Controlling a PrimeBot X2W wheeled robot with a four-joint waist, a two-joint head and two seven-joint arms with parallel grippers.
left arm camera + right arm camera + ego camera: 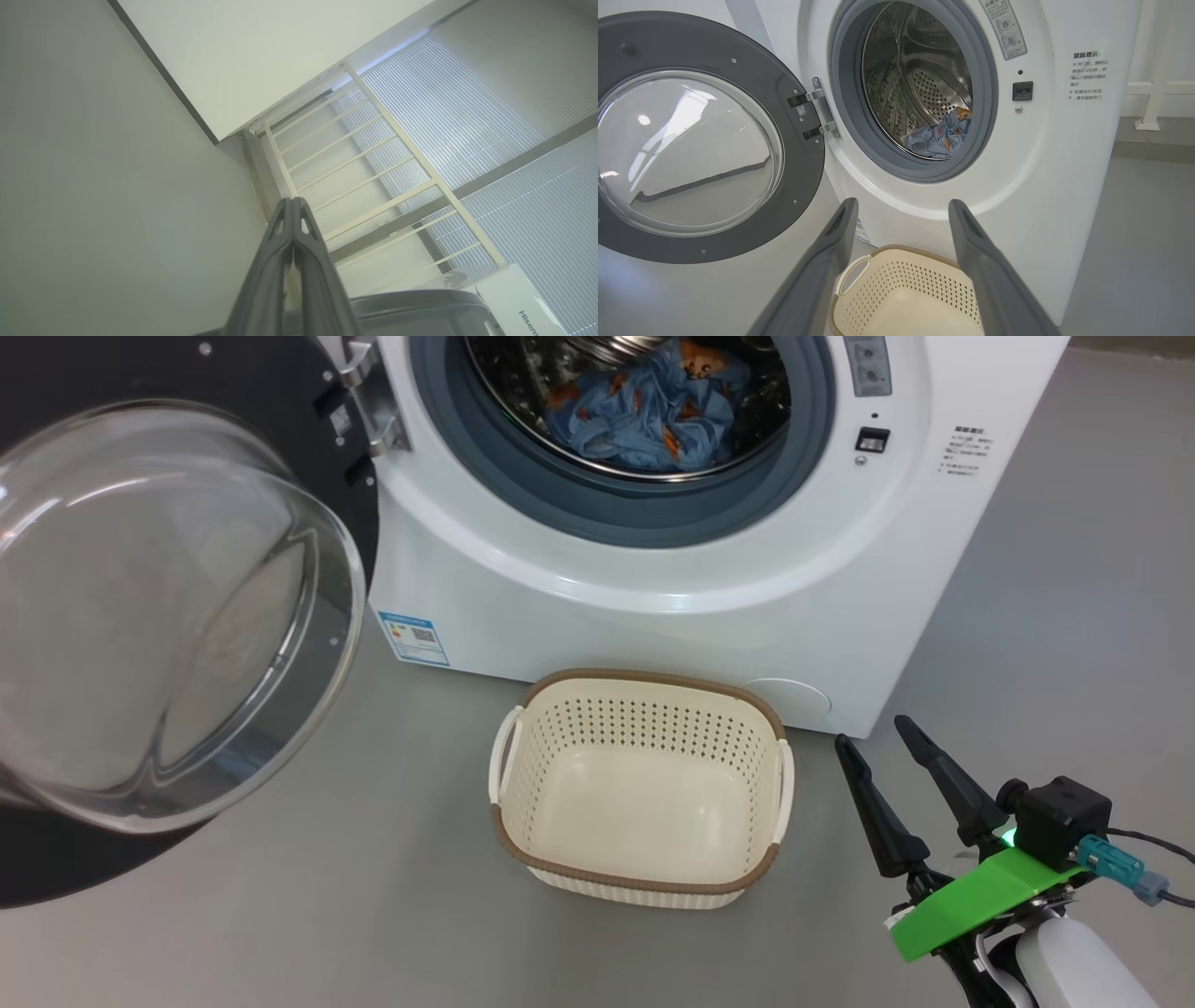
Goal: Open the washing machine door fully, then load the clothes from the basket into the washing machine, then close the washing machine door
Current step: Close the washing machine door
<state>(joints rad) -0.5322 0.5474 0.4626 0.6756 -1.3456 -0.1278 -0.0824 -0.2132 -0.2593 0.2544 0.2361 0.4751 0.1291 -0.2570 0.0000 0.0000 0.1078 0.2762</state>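
The white washing machine [653, 607] [1064, 154] stands with its round black-rimmed door [159, 607] [691, 140] swung wide open to the left. Light blue clothes [653, 415] [941, 137] with orange prints lie in the steel drum. On the floor in front sits the cream basket [644, 789] [906, 298], with nothing in it. My right gripper [878, 733] [903, 210] is open, low at the right of the basket, fingers aimed at the machine. The left gripper [293, 201] is shut on nothing and points up toward a wall and a window railing.
Grey floor [1074, 644] stretches to the right of the machine. The open door takes up the space to the left. In the left wrist view a white railing [373, 154] crosses a window with blinds, with a grey bin rim [420, 303] and a white appliance [518, 303] below.
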